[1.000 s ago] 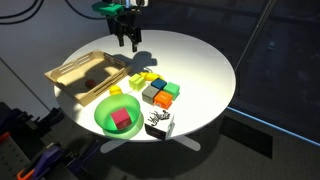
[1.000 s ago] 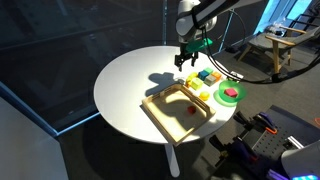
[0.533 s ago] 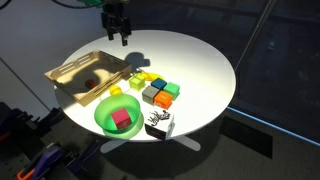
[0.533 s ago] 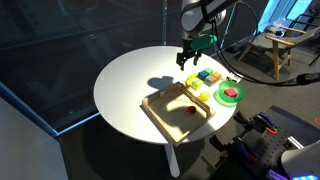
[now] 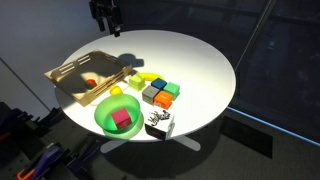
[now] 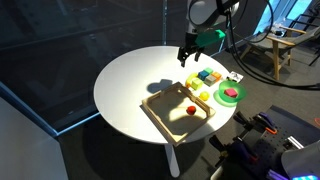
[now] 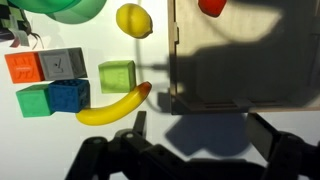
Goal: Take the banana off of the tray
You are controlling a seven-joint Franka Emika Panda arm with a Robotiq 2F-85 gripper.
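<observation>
The yellow banana (image 7: 113, 108) lies on the white table just outside the wooden tray (image 7: 240, 70), its tip near the tray's corner. It also shows in both exterior views (image 5: 142, 78) (image 6: 192, 86), beside the tray (image 5: 70, 70) (image 6: 160, 112). My gripper (image 7: 205, 135) is open and empty. It hangs high above the tray's edge near the banana, well clear of banana and tray. A small red object (image 7: 212, 6) lies inside the tray.
A lemon (image 7: 134, 20) and a green bowl (image 5: 105, 118) holding a red cube sit near the tray. Coloured cubes (image 7: 45, 82) are grouped beside the banana. A black-and-white object (image 5: 158, 123) stands at the table's edge.
The gripper has risen and moved sideways toward the tray. It stays open. The banana and tray have not moved.
</observation>
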